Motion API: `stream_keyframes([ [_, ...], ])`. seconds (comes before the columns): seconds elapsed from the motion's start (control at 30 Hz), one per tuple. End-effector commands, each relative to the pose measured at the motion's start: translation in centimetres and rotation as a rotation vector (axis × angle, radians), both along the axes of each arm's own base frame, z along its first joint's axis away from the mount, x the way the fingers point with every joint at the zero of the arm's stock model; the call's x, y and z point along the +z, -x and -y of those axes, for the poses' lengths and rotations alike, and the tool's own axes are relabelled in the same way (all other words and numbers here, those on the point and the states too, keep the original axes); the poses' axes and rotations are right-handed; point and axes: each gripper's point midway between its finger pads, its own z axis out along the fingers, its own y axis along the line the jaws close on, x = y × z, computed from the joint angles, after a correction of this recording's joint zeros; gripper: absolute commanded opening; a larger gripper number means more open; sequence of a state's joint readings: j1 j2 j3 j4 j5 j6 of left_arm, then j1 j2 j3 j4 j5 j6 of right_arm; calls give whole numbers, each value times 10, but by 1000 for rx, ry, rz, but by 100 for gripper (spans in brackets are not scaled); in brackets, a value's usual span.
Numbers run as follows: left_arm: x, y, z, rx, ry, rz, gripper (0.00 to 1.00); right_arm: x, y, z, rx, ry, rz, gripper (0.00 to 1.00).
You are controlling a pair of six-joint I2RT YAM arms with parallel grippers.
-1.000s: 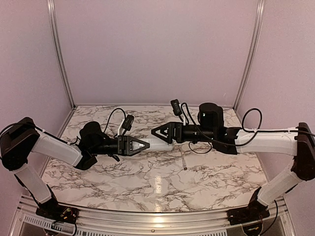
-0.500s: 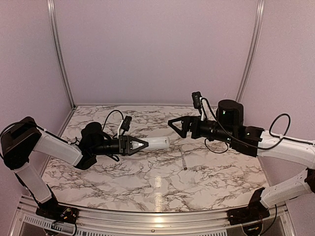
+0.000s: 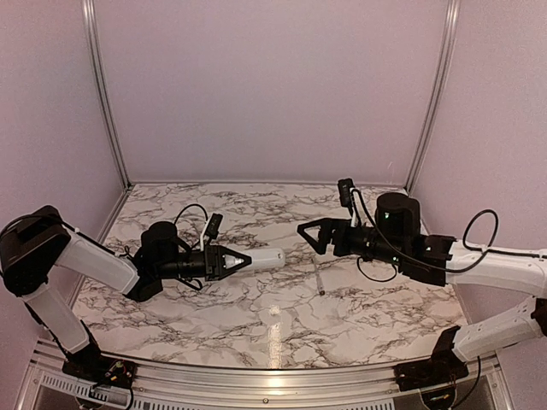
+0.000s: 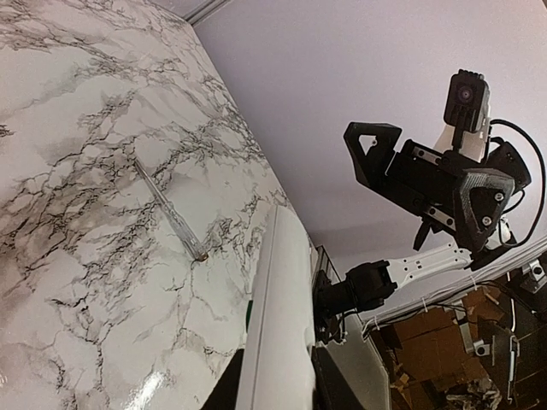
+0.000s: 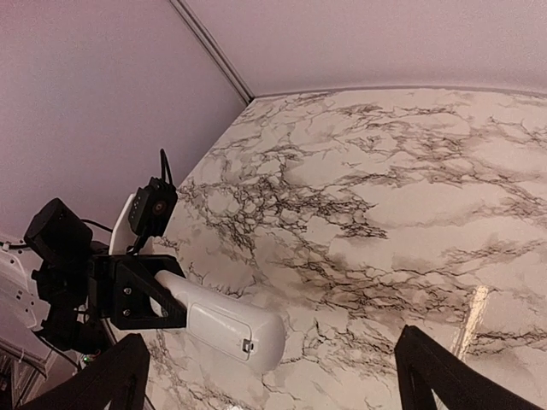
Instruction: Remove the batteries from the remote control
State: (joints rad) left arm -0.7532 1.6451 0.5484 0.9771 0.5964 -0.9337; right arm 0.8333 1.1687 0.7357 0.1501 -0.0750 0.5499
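Top external view: the right pincer (image 3: pixel 309 236) has drawn back to the right. A second ago it was up against the free end of the remote control (image 3: pixel 267 256); now it hangs well apart from it with its jaws spread wide and nothing between them. The left pincer (image 3: pixel 246 257) has sunk a little nearer the counter (image 3: pixel 256 320) and is pinching the remote by its left end. The white bar juts out to the right, left of the middle and well above the marble.

In the right wrist view the remote's back panel (image 5: pixel 218 326) looks shut, with a small catch at the tip. No batteries show in any view, so I judge them to be inside. The unloading proper seems not yet done, and the retreat reads as a reset before another try at the panel.

For room, a bare gap lies between the two pincers. The only loose thing I see is a thin grey stick (image 3: pixel 318 278), lying on the counter to the right of the remote's tip and nearer the camera, below the right arm. Pink walls (image 3: pixel 273 94) close the far side and both flanks. A metal rail (image 3: pixel 273 383) runs along the near edge, so a freed battery could roll toward it.
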Motion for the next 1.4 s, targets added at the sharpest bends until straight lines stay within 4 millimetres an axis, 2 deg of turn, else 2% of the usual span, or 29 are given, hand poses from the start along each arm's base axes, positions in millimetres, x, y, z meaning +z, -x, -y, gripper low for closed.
stream_keyframes([
  [0.0, 12, -3, -11, 51, -4, 45, 0, 11, -2, -7, -55, -32, 27, 98],
  [0.2, 6, -17, -33, 173, -111, 79, 0, 11, 8, -31, -9, -1, 57, 98],
  [0.33, 8, -24, -45, 238, -152, 111, 0, 9, 10, -40, 24, 9, 74, 98],
  [0.67, 1, -33, -48, 239, -131, 94, 0, 19, 2, -52, 38, 25, 144, 98],
  [1.0, -2, -38, -57, 265, -111, 70, 0, 16, -1, -59, 58, 22, 167, 99],
  [1.37, 2, -31, -58, 257, -17, 3, 0, 9, 31, -96, 285, -124, 33, 98],
])
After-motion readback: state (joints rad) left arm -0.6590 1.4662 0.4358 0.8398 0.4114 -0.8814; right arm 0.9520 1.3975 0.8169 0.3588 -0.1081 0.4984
